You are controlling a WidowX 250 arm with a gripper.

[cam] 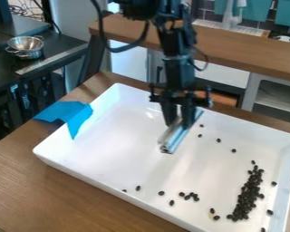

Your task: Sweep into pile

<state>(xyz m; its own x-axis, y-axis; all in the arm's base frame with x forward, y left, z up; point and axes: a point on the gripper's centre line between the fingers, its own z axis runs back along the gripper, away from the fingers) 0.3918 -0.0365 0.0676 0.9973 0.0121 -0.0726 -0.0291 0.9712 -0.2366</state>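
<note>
White tray [117, 140]: metallic bar [175, 138] in hand [180, 121], most dark beans [248, 192] clustered together.

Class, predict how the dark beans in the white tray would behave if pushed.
The dark beans look small and rounded, so a push would probably scatter them, some rolling. Being tiny, they are likely light. The smooth white tray may let them slide, though its walls should stop strays.

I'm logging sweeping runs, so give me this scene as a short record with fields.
hand: black two-finger hand, above the tray
held: long silvery-blue tool, slanted
pieces: small dark oval pieces, mostly clustered at the tray's right
strays: some near the front wall, some toward the back
container: white rectangular tray
support: brown wooden table
extra: bright blue strip over the left rim
</note>
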